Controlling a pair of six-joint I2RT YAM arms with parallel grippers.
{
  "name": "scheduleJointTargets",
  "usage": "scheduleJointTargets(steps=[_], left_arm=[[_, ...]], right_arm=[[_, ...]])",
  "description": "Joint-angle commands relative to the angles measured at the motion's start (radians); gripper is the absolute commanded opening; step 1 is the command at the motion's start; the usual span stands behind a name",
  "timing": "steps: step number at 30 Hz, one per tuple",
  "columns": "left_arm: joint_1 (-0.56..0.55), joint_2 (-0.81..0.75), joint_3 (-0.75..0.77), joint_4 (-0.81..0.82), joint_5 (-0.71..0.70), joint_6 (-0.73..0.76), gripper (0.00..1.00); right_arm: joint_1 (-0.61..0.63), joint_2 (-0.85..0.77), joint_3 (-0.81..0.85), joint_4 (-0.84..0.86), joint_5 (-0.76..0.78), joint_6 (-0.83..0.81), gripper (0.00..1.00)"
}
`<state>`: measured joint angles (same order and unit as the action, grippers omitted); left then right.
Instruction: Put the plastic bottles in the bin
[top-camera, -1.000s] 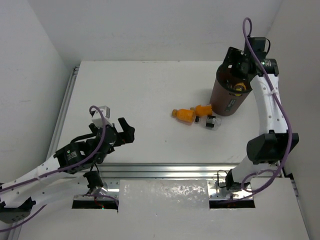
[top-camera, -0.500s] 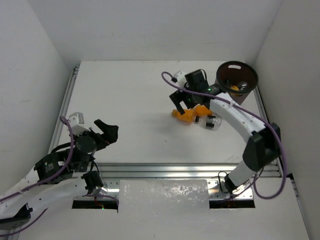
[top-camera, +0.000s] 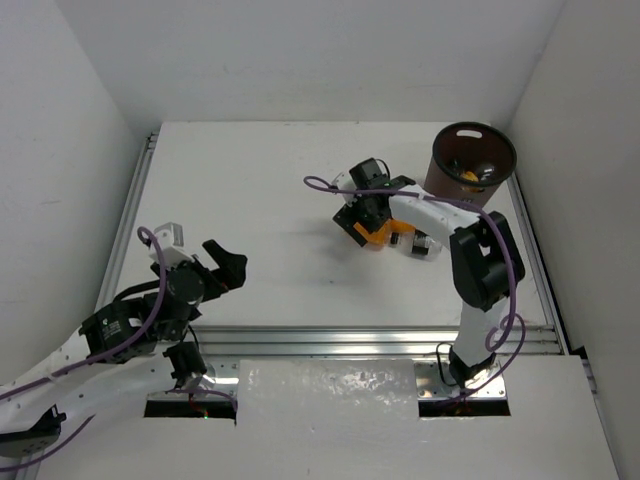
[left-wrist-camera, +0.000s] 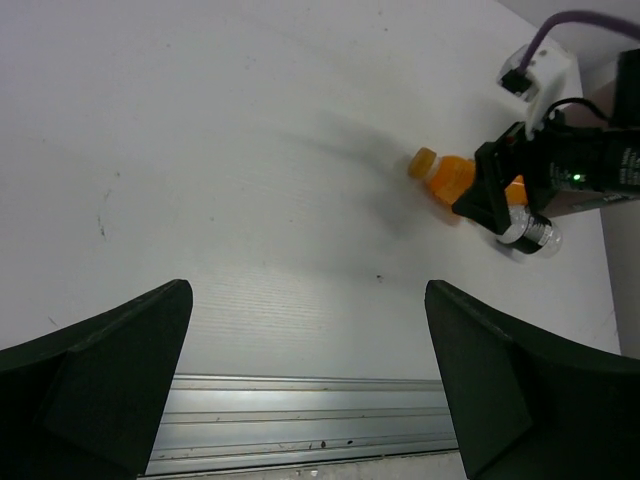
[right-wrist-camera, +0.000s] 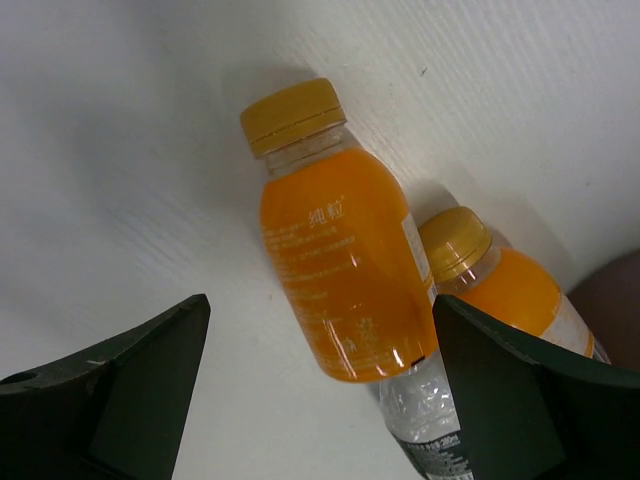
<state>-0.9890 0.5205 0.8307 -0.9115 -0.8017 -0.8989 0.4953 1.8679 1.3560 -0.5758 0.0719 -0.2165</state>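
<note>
Three plastic bottles lie just left of the bin (top-camera: 470, 165): an orange bottle (top-camera: 376, 233), a second orange one behind it (right-wrist-camera: 515, 290) and a clear labelled one (top-camera: 425, 243). An orange bottle (top-camera: 470, 178) lies inside the bin. My right gripper (top-camera: 365, 212) is open, low over the nearest orange bottle (right-wrist-camera: 340, 270), with a finger on each side of it and not touching. The clear bottle (right-wrist-camera: 450, 420) lies against its base. My left gripper (top-camera: 225, 268) is open and empty over bare table at the near left. The bottles show far off in the left wrist view (left-wrist-camera: 450, 175).
A metal rail (left-wrist-camera: 300, 400) runs along the table's near edge under my left gripper. White walls close the table on the left, back and right. The bin stands near the right wall.
My right arm has swung from above the bin down and left to the bottles on the table. My left gripper has drawn back to the left.
</note>
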Motion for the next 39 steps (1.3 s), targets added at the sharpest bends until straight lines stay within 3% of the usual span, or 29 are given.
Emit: scheduleJointTargets(steps=[1,6,11,14,18,21,25,28,34,35,37,38,39], left_arm=[[-0.004,-0.042,-0.007,0.048,0.004,0.014,1.0],[-0.004,-0.045,-0.008,0.051,0.007,0.017,1.0],[-0.004,-0.025,-0.004,0.053,0.007,0.023,1.0],[-0.004,-0.014,-0.001,0.049,0.009,0.023,1.0],[-0.004,-0.022,-0.002,0.051,0.007,0.025,1.0],[-0.004,-0.022,-0.004,0.054,0.01,0.025,1.0],[-0.004,-0.025,-0.005,0.054,0.015,0.028,1.0],[-0.004,-0.027,-0.01,0.065,0.018,0.032,1.0],[-0.004,0.016,-0.013,0.083,0.047,0.057,1.0],[-0.004,0.032,-0.013,0.083,0.05,0.06,1.0],[-0.004,0.042,-0.01,0.082,0.053,0.063,0.99],[-0.004,0.049,-0.012,0.083,0.058,0.064,1.0],[-0.004,0.052,-0.015,0.091,0.059,0.071,1.0]], right_arm=[[0.006,0.031,-0.024,0.092,0.067,-0.027,0.92],[0.014,0.066,-0.046,0.137,0.106,-0.024,0.82],[0.077,0.03,-0.061,0.143,0.08,0.003,0.46],[0.092,-0.034,-0.029,0.123,-0.018,0.057,0.3],[0.089,-0.195,0.003,0.142,-0.152,0.17,0.28],[0.054,-0.31,0.07,0.142,-0.103,0.235,0.28],[-0.107,-0.378,0.213,0.068,0.154,0.38,0.29],[-0.228,-0.36,0.316,-0.002,0.285,0.401,0.29],[-0.423,-0.23,0.457,-0.111,0.355,0.402,0.36],[-0.443,-0.204,0.492,-0.16,0.361,0.414,0.41],[-0.454,-0.153,0.512,-0.189,0.385,0.43,0.57],[-0.455,-0.151,0.514,-0.197,0.39,0.439,0.87],[-0.455,-0.157,0.499,-0.188,0.379,0.453,0.98]])
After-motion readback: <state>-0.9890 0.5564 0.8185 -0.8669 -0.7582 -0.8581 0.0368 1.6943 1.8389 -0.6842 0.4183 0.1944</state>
